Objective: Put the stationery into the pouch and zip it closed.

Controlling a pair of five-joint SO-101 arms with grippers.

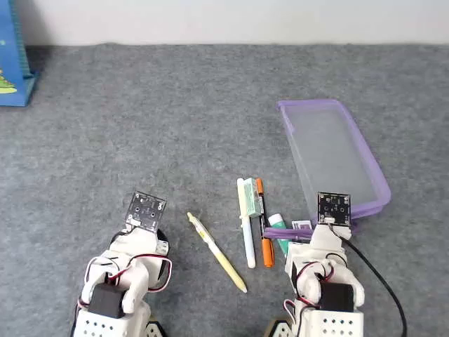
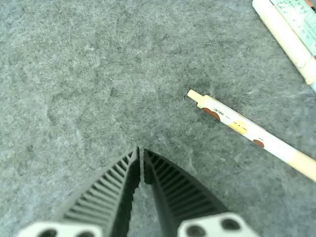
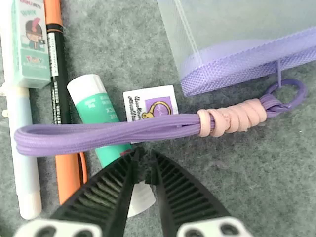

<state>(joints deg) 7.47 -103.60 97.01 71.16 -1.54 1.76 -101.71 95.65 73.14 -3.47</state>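
The pouch lies at right on the worktop, with open felt wide to its left. The stationery lies between the arms. The left end effector, fingers together, hangs over bare felt. The right end effector, also together, sits just near of the purple strap, which the right wrist view shows plainly.

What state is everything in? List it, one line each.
pouch: flat on the mat, nothing inside, zip unclear
strap: lying across the glue stick
glue stick: outside the pouch
yellow pen: outside the pouch
white pen: outside the pouch
orange marker: outside the pouch
eraser: outside the pouch
left claw: shut, empty
right claw: shut, empty
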